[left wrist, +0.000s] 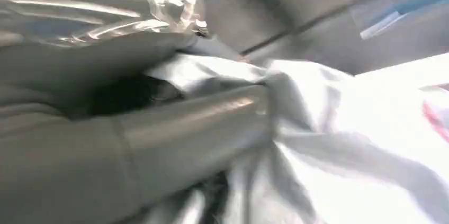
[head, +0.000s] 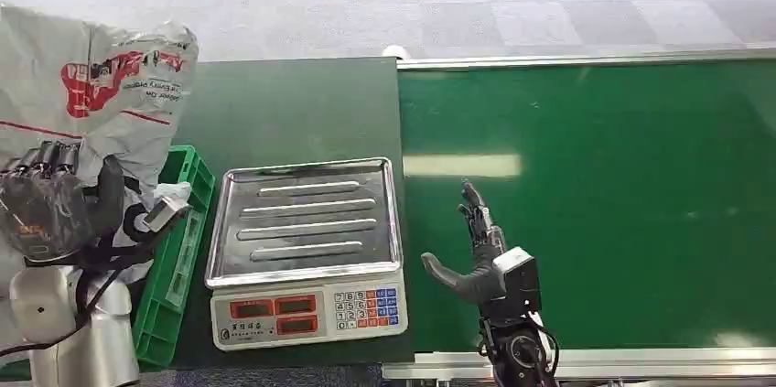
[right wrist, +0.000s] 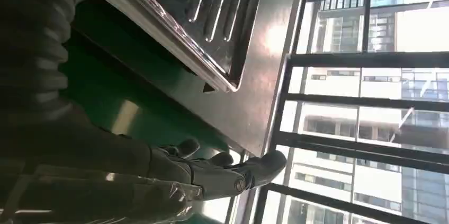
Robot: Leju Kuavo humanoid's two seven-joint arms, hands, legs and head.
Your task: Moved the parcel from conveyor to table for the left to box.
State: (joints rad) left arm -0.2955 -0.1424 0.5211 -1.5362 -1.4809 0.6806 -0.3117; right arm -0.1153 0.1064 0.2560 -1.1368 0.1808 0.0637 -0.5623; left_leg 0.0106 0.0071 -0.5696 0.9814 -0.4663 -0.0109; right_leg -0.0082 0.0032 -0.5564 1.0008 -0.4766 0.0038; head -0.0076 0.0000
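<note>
Fingers [head: 46, 160] of the left hand [head: 50, 209] curl over the white parcel [head: 91, 94], holding it raised above the green crate [head: 178, 259] at the desk's [head: 293, 112] left edge. Right hand [head: 476, 254] hovers over the green conveyor [head: 595, 204], fingers straight and apart, thumb out, gripping nothing; a scale [head: 307, 250] sits between them.

From the left wrist, the thick thumb [left wrist: 185, 128] presses into the parcel's [left wrist: 344, 144] crumpled plastic.

From the right wrist, spread fingers [right wrist: 238, 173] hang beside the scale's steel tray [right wrist: 212, 17].
</note>
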